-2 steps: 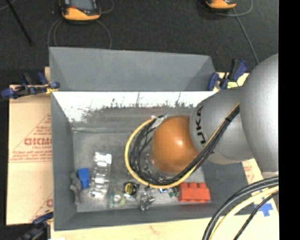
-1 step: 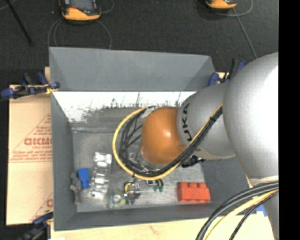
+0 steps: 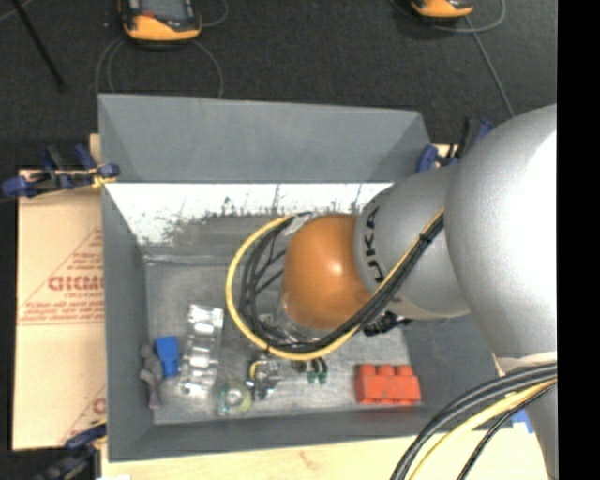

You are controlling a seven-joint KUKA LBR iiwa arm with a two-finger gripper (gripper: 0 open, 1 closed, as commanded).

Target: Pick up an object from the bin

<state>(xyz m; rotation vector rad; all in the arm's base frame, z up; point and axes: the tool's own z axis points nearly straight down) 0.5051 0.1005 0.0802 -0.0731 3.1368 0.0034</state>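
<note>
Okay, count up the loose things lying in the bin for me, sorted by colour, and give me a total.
Orange-red block: 1
Blue piece: 1
Grey piece: 1
Clear plastic pieces: several
Small greenish bits: 2
Total: more than 6 that I can make out

To the view's right of the end effector [image 3: 267, 367], well apart from it, lies an orange-red block [image 3: 385, 384] with studs along its top. Just below the end effector in the view sit a few small green bits [image 3: 315, 373]. To its left lies a cluster of clear plastic pieces [image 3: 202, 347], and farther left a blue piece [image 3: 167, 355] touches a grey piece [image 3: 150, 377]. Nearer the view's lower edge, just left of the end effector, is a small clear ring [image 3: 232, 401]. Far beyond it, on the dark floor [image 3: 300, 47], stand two orange-and-black devices [image 3: 161, 19] [image 3: 441, 7].
</note>
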